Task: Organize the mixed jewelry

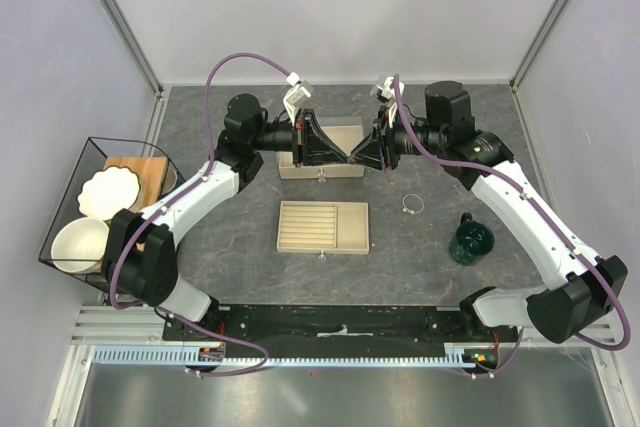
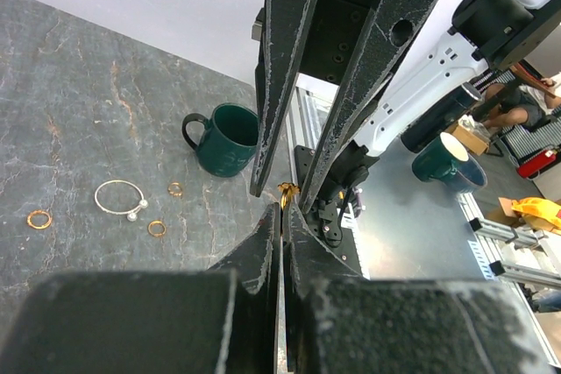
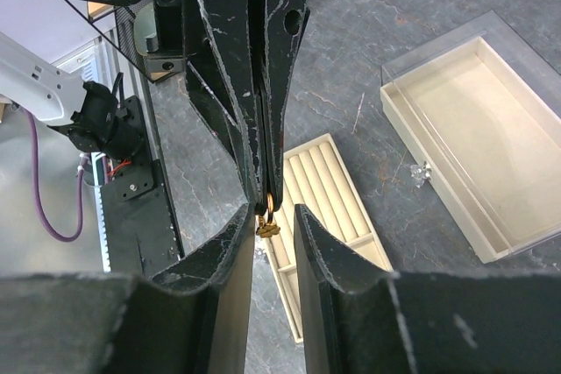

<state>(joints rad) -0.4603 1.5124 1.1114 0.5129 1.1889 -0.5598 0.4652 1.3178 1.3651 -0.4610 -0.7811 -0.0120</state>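
Note:
A small gold ring with a charm (image 3: 267, 219) hangs above the table, and my left gripper (image 2: 282, 209) is shut on its top. My right gripper (image 3: 273, 211) faces it tip to tip, open, with one finger on each side of the ring and a gap on the right side. In the top view the left gripper (image 1: 345, 157) and the right gripper (image 1: 359, 158) meet over the back box (image 1: 300, 169). On the table lie a thin silver hoop (image 2: 120, 197) and three small gold rings (image 2: 39, 219), (image 2: 156, 229), (image 2: 175, 188). The beige slotted tray (image 1: 322, 226) lies in the middle.
A dark green mug (image 1: 471, 241) stands at the right, near the silver hoop (image 1: 412, 204). The back box (image 3: 473, 137) is open, with a clear lid. A wire basket (image 1: 60, 247) with white bowls stands at the left edge.

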